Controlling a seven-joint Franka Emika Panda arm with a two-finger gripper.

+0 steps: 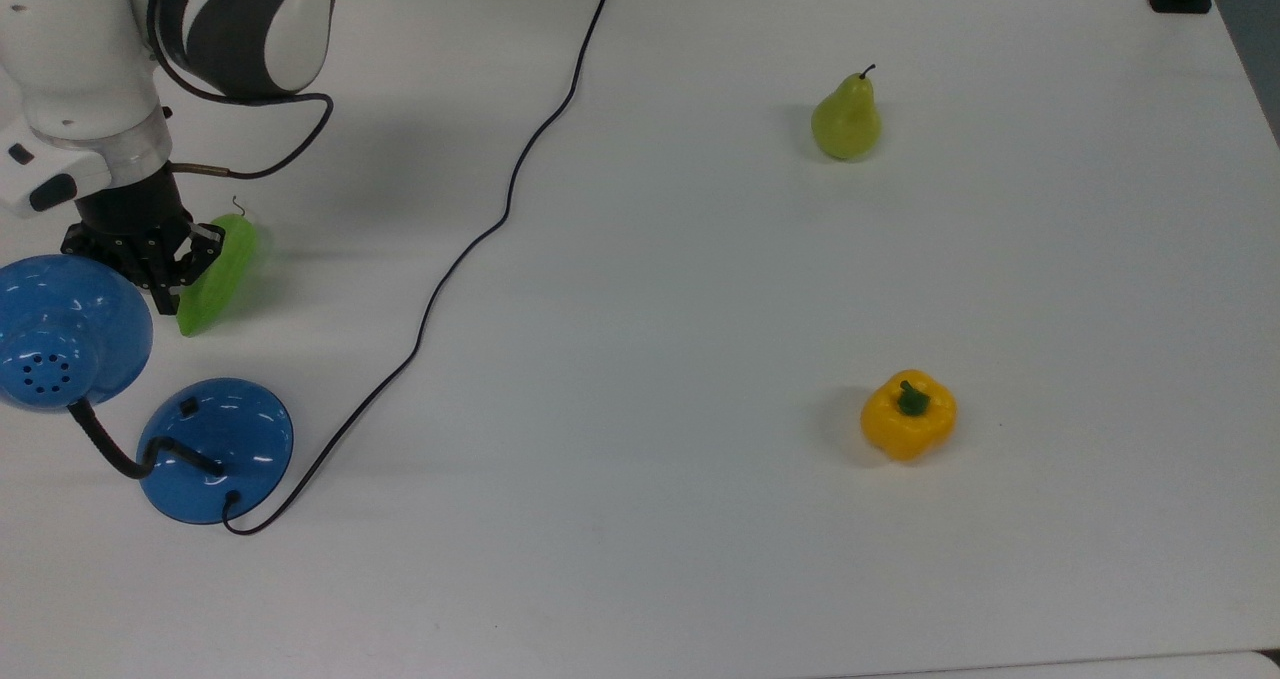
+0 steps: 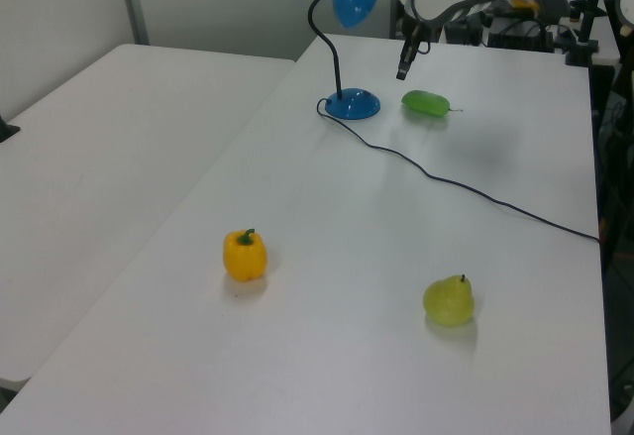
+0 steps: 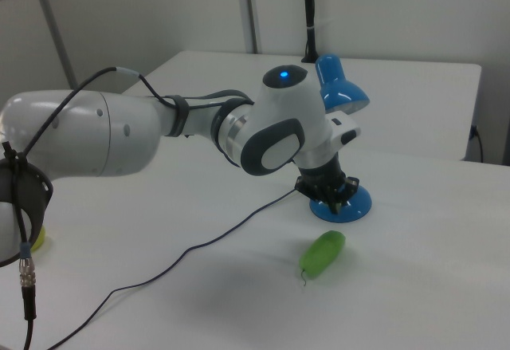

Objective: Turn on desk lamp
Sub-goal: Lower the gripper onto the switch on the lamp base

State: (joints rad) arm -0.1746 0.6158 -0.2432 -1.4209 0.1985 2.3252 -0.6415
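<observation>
Behind end effector [image 3: 335, 196], lamp base [image 3: 351, 202] seems half-hidden.

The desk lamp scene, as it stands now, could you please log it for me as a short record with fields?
desk lamp: blue, domed base on the white table, shade at the top view's left edge
switch: small, black, on the base, untouched
cord: black, runs from the base to the table's far edge
end effector: shut, raised beside the shade
green cucumber: lying by the end effector
pear: upright
yellow bell pepper: upright

gripper [image 3: 335, 199] raised beside blue lamp base [image 3: 355, 204] (green vegetable [image 3: 323, 253] nearby)
</observation>
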